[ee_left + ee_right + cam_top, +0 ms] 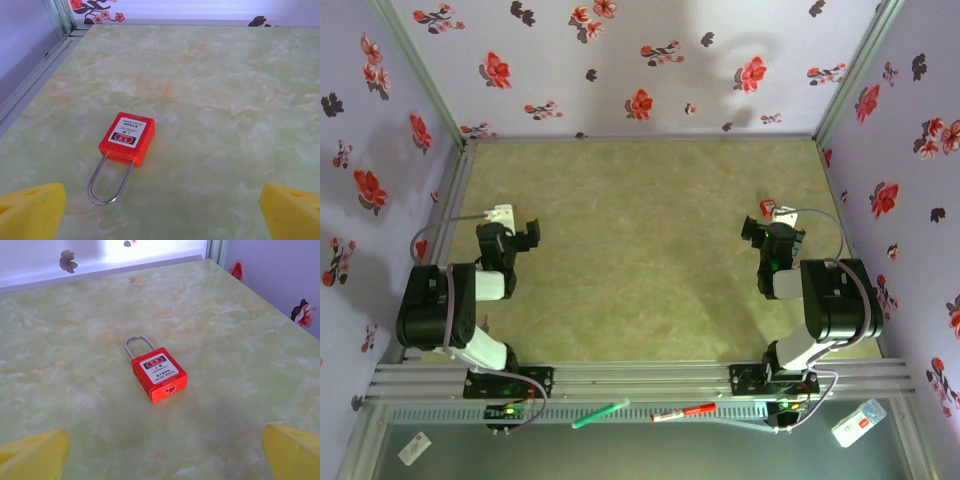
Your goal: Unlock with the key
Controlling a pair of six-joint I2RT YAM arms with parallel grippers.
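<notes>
Pale green marbled surface (640,260): a red padlock (127,138) is laid flat ahead of the left end effector (161,210), shackle toward it, and a red padlock (159,372) ahead of the right end effector (162,455), keyhole toward it, presumably so that it can be reached for unlocking. Two end effectors are counted, both spread wide and empty; one padlock is counted per wrist view, and whether it is the same one cannot be told.
</notes>
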